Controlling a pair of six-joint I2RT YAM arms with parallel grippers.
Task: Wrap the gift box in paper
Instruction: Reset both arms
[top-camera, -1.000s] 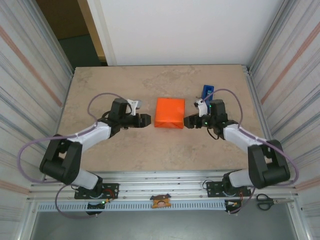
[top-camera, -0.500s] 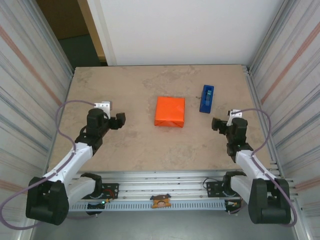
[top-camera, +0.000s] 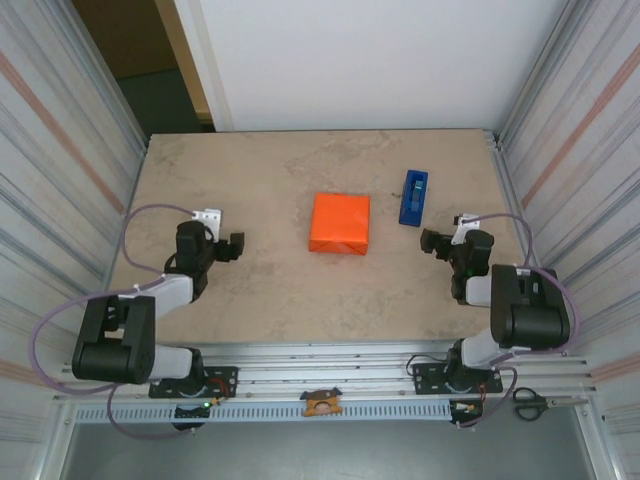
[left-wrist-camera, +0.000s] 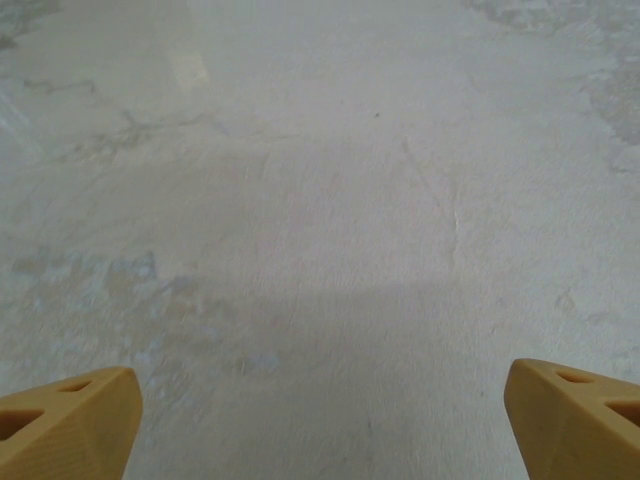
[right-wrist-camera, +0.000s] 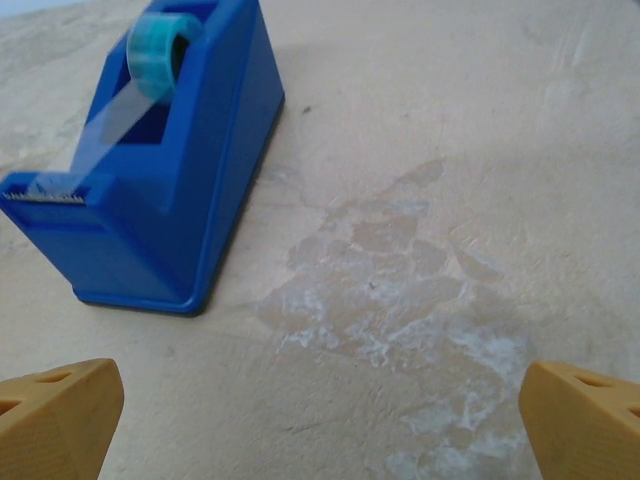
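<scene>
A flat, squarish orange parcel (top-camera: 340, 223) lies mid-table; it looks like the paper folded round the gift box, and I cannot tell the box's own surface from the wrapping. My left gripper (top-camera: 232, 245) rests low over the table well to the left of the parcel, jaws wide open and empty. In the left wrist view its gripper (left-wrist-camera: 320, 425) has bare tabletop between the yellow fingertips (left-wrist-camera: 70, 420). My right gripper (top-camera: 430, 243) sits to the parcel's right, open and empty. The right wrist view puts this gripper (right-wrist-camera: 320, 425) just short of the tape dispenser.
A blue tape dispenser (top-camera: 413, 197) with teal tape (right-wrist-camera: 160, 45) stands right of the parcel, just beyond the right gripper. Scissors (top-camera: 530, 402) lie off the table at the near right. Corrugated walls close both sides of the table (top-camera: 320, 300).
Both arms have drawn back from the parcel's left and right edges toward their bases. Both grippers have opened wide. The parcel has stayed where it was.
</scene>
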